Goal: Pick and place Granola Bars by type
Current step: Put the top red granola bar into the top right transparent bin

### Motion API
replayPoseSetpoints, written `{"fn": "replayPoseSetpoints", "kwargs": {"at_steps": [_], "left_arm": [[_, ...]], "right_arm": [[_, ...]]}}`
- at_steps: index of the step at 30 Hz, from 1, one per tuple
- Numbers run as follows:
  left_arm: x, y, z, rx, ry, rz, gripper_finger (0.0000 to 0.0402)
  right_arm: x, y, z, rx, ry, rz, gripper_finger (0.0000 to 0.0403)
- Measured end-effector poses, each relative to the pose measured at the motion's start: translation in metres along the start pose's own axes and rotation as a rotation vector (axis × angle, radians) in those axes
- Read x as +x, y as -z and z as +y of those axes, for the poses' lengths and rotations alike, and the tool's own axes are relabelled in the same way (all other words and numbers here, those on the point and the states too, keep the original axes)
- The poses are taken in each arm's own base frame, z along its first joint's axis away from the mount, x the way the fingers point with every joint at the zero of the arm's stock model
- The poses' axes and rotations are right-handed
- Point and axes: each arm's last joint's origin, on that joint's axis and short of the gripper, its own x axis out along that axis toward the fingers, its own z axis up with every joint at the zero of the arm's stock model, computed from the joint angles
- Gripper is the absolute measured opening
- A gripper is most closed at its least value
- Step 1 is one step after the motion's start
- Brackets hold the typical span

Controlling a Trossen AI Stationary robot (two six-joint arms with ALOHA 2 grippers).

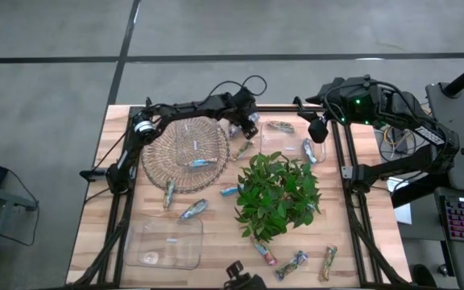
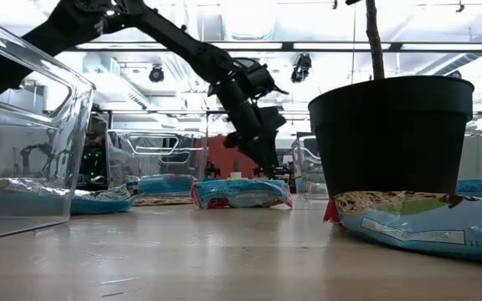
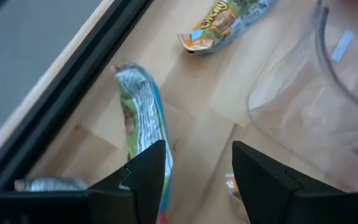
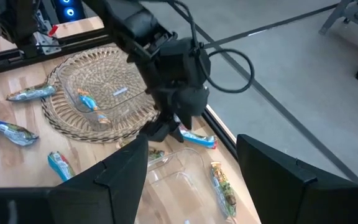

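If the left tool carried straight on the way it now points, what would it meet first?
Most likely the silvery-blue granola bar lying on the table just ahead of the left tool, near the table's edge. Its fingers are open above it; depth is hard to judge.

The left claw (image 3: 197, 180) hangs over the wooden worktop (image 3: 210, 87) with its fingers apart. One finger (image 3: 145, 177) overlaps a silvery-blue granola bar (image 3: 140, 115) lying near the dark worktop edge (image 3: 61, 93). A multicoloured bar (image 3: 222, 22) lies beyond, beside a clear container (image 3: 328, 74).

Glossy foil Granola Bars (image 1: 193, 209) lie on pale matt wood table (image 1: 361, 242).
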Motion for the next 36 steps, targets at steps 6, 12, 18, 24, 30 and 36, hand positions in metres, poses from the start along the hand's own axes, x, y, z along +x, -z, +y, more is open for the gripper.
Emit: {"fn": "replayPoseSetpoints", "kwargs": {"at_steps": [6,12,18,24,30,36], "left_arm": [[-0.008,-0.006,0.0,-0.17,-0.007,0.017,0.0167],[-0.012,-0.009,-0.001,-0.212,-0.006,0.011,0.0167],[-0.005,-0.003,0.003,-0.134,-0.057,0.042,0.0167],[0.008,0.004,0.005,-0.087,-0.073,0.084,0.0167],[0.025,0.013,0.01,-0.079,-0.121,0.122,0.0167],[0.028,0.014,0.014,-0.062,-0.123,0.12,0.0167]], "right_arm": [[0.0,0.0,0.0,0.013,0.001,0.005,0.0233],[0.0,0.0,0.0,0.022,0.0,0.005,0.0233],[0.0,0.0,0.0,0.044,0.0,0.005,0.0233],[0.0,0.0,0.0,0.045,0.0,0.005,0.0233],[0.0,0.0,0.0,0.045,-0.001,0.005,0.0233],[0.0,0.0,0.0,0.045,-0.007,0.005,0.0233]]}}
